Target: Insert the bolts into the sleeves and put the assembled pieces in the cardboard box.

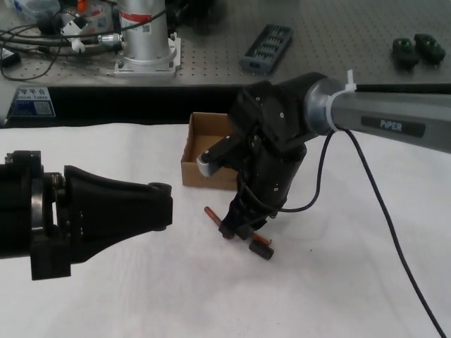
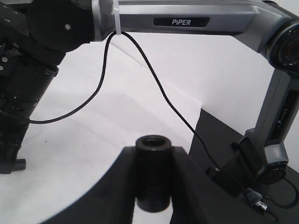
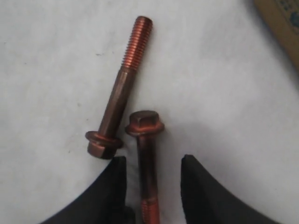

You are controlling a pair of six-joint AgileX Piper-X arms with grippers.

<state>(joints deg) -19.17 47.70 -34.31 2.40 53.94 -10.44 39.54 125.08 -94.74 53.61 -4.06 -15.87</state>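
My left gripper point(image 2: 153, 205) is shut on a black sleeve point(image 2: 153, 172), held with its open bore showing; in the high view this sleeve point(image 1: 161, 189) sits at the tip of the left arm, above the white cloth. My right gripper point(image 3: 152, 161) points down at the cloth, open, its fingers either side of the shank of a copper bolt point(image 3: 145, 140). A second copper bolt point(image 3: 120, 88) lies right beside it, head near one fingertip. From above, the right gripper point(image 1: 244, 236) hovers just in front of the cardboard box point(image 1: 192, 151), with a bolt end point(image 1: 210, 210) poking out.
White cloth point(image 1: 338, 282) covers the bench. The right arm's cable point(image 1: 380, 204) hangs over the cloth. Behind the cloth a perforated table carries a metal post point(image 1: 144, 35), cables, a grey rack point(image 1: 266, 46) and black parts point(image 1: 419, 49).
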